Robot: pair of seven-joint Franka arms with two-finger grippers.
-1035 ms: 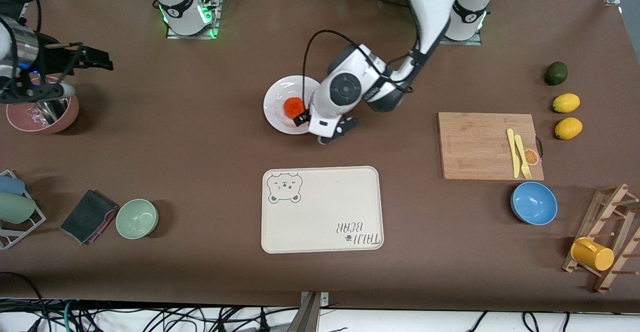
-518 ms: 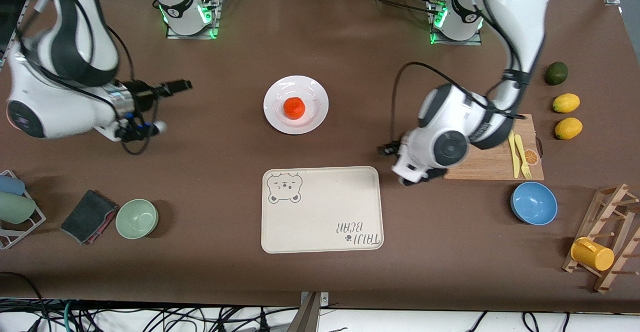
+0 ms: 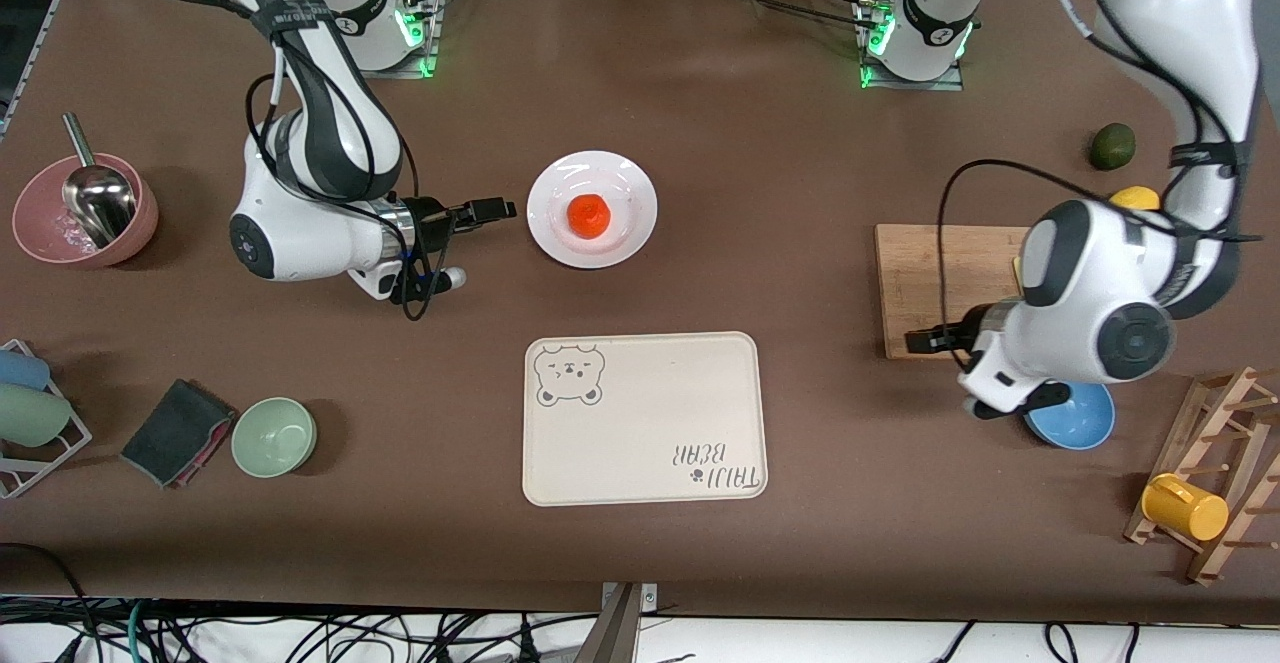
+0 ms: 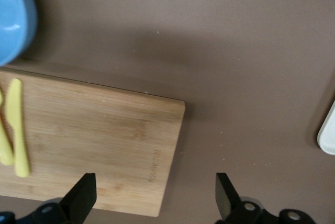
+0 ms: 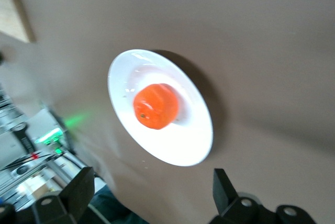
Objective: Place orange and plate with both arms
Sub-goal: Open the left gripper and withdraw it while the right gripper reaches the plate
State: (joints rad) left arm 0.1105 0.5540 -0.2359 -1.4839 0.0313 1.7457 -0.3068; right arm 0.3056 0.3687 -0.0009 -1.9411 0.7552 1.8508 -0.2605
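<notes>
One round white glossy plate (image 3: 592, 209); one small orange-red fruit (image 3: 589, 213). One cream rectangular bear-printed tray (image 3: 642, 418). One bamboo cutting board (image 3: 940, 283). Three bowls: one blue (image 3: 1082, 423), one pale green (image 3: 274, 436), one pink (image 3: 75, 233), the last holding one metal ladle (image 3: 92, 187). One dark green avocado (image 3: 1112, 146); one yellow lemon (image 3: 1133, 197), partly hidden. One yellow mug (image 3: 1185, 507) on one wooden rack (image 3: 1220, 463). One folded dark cloth (image 3: 176, 432). Two robot arms, each with one two-finger gripper: left gripper (image 3: 930, 339), right gripper (image 3: 490, 210). Two yellow utensils (image 4: 14, 127) in the left wrist view.
</notes>
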